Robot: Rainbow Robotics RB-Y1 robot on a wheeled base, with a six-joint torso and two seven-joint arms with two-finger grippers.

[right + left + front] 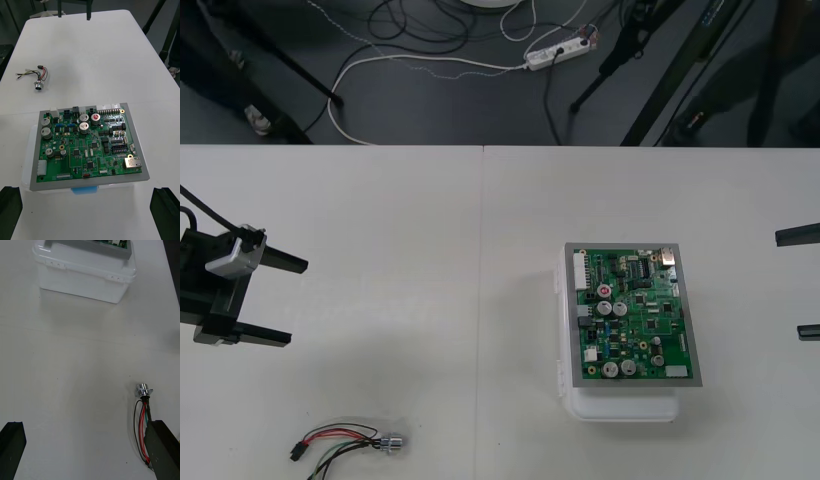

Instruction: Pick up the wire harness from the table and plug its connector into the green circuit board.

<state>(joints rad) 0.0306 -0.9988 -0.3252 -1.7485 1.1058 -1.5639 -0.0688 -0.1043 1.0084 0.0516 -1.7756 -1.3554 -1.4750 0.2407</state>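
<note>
We see the left gripper [297, 302] at the left edge of the front view, its two fingers [280, 263] spread wide and empty over the table [430, 220]. The right gripper [788, 285] sits at the right edge, its fingers just as wide apart and holding nothing.

The harness [345, 442] lies loose in the lower left of that frame, below the left gripper and apart from it. It is well apart from the board [635, 315], which sits on its base [620, 408] right of centre. Its plug [298, 453] points left and its socket [390, 444] right; the plug is not in the board.

The left wrist view gives us the socket [143, 390] close up, with the wires [141, 420] running from it and passing behind one finger [163, 450]. The base's side wall [82, 273] stands beyond. The right wrist view gives us the board's face [88, 144] between that gripper's spread fingers [9, 210], with the harness [35, 75] lying beyond the board.
</note>
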